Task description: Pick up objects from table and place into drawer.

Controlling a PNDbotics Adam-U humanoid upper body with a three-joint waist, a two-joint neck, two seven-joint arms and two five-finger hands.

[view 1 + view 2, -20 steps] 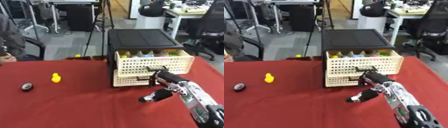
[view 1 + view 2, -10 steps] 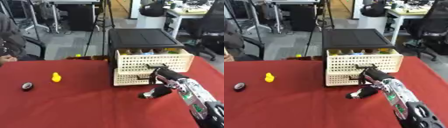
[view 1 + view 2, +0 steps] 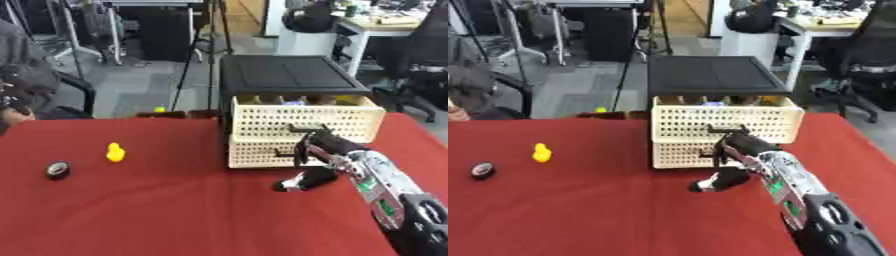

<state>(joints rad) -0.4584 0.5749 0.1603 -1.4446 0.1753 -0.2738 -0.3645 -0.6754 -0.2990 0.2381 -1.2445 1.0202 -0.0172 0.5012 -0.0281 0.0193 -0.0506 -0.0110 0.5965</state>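
1. At the far left of the red table (image 3: 157, 210) we see a small black round object (image 3: 58, 170) lying flat on the cloth.
2. Just to its right sits a little yellow duck (image 3: 115, 152), upright, apart from the black piece and well apart from the drawer unit.
3. Further right stands the drawer unit (image 3: 289, 85), with a black frame and top. Its upper cream lattice drawer (image 3: 306, 120) is pulled partway out, and we can make out several small objects inside along its back edge, too blurred to name. The lower cream drawer (image 3: 258, 152) sits pushed in beneath it.
4. Our right hand (image 3: 313, 150) comes in from the lower right corner and is up against the drawer fronts, near the dark handles. One dark part of it hangs above the cloth just before the unit. We cannot tell whether its fingers are clenched, released or grasping a handle.
5. Our left hand shows in neither view.
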